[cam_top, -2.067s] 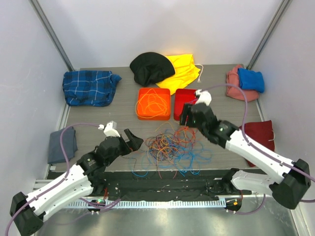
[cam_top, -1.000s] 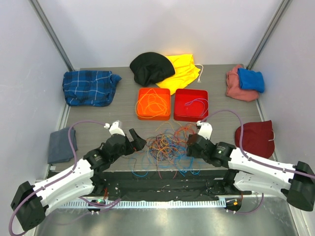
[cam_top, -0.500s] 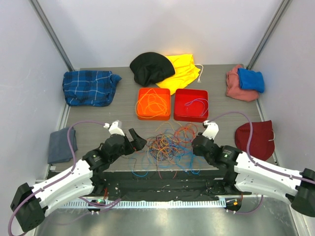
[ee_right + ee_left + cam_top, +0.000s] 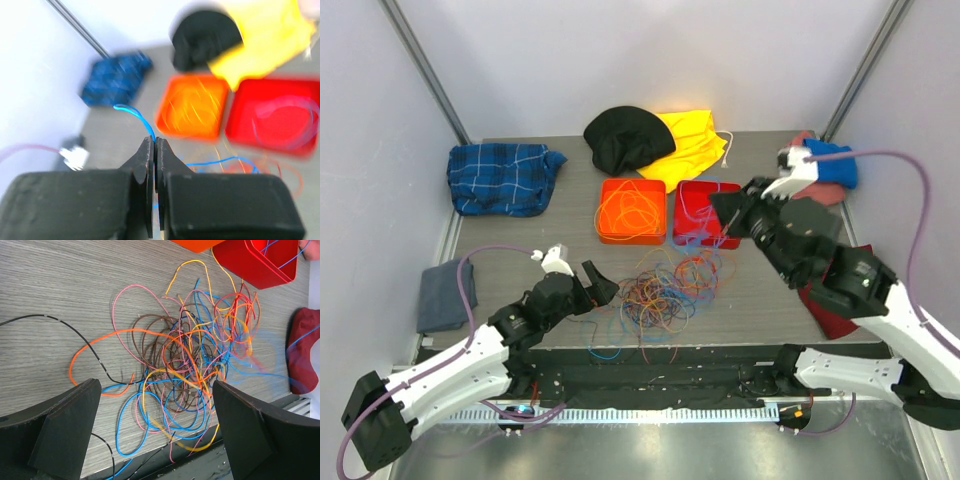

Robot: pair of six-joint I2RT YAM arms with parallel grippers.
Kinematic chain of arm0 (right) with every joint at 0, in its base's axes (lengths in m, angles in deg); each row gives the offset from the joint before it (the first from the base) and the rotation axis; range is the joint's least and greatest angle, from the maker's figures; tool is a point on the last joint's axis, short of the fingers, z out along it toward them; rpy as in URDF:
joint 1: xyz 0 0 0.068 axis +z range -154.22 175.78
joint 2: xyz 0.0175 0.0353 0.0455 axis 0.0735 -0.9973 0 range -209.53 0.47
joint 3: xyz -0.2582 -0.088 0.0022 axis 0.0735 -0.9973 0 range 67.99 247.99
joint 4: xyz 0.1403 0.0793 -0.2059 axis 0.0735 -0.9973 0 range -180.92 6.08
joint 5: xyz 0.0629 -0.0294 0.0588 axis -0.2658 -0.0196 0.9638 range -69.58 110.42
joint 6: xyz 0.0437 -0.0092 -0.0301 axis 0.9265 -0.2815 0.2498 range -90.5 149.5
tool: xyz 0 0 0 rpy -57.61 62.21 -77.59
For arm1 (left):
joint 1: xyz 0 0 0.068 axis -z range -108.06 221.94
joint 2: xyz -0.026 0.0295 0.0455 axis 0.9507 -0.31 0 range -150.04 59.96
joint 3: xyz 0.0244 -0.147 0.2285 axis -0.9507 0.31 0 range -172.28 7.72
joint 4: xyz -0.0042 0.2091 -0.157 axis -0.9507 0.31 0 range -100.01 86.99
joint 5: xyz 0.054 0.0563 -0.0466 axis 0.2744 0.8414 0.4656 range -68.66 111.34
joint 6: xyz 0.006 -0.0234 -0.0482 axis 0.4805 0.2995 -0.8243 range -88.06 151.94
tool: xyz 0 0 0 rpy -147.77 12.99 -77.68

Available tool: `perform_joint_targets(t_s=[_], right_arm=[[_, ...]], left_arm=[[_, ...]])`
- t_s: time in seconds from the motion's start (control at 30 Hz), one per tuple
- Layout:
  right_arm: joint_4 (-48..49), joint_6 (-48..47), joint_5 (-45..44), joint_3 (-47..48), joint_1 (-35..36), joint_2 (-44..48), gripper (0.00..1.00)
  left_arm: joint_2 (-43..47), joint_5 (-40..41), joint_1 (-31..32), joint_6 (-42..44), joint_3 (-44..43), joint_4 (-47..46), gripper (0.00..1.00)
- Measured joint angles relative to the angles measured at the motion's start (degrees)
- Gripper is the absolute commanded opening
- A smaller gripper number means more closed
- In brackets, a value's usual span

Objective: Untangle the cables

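The cables (image 4: 663,290) lie as a loose tangle of orange, blue, brown, pink, yellow and red wires on the table in front of the trays. My right gripper (image 4: 725,217) is raised over the red tray (image 4: 692,195), shut on a blue cable. In the right wrist view that blue cable (image 4: 136,116) curls out above the closed right gripper (image 4: 154,141). My left gripper (image 4: 596,285) stands open at the tangle's left edge. In the left wrist view the tangle (image 4: 192,357) lies just beyond the open left gripper (image 4: 156,407), and nothing is gripped.
An orange tray (image 4: 607,190) holds orange cables. Black cloth (image 4: 625,137) and yellow cloth (image 4: 695,140) lie behind the trays. A plaid cloth (image 4: 500,178) is at back left, a grey cloth (image 4: 445,295) at left, pink and blue cloths (image 4: 830,160) at back right.
My right gripper closed on a blue cable at the tangle's right side, then rose and moved back over the red tray, drawing the cable up. The left arm stayed put.
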Motion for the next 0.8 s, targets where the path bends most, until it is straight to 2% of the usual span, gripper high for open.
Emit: perform_joint_targets(t_s=[0.2,0.33,0.43,0.63,0.8], right_arm=[[-1.14,-7.67,0.24,21.81,0.00,-8.31,0.01],[-1.44,-9.33,2.54,26.56,0.00,-10.58,0.01],[-1.64,-8.90,5.22,22.91,0.00,-10.03,0.01],[-2.36,-5.09,11.39,6.60,0.39,-7.23,0.01],[-2.78,-2.34,14.99,1.95,0.63,-6.67,0.01]], left_arm=[[1.53,-0.22,0.11,-0.24,1.05,-0.11,1.00],[3.45,-0.20,0.22,-0.33,1.99,-0.02,1.00],[5.11,-0.17,0.22,-0.44,2.51,0.17,1.00],[8.26,0.13,0.22,0.39,2.54,0.20,1.00],[11.72,0.94,0.35,4.02,2.58,-5.03,1.00]])
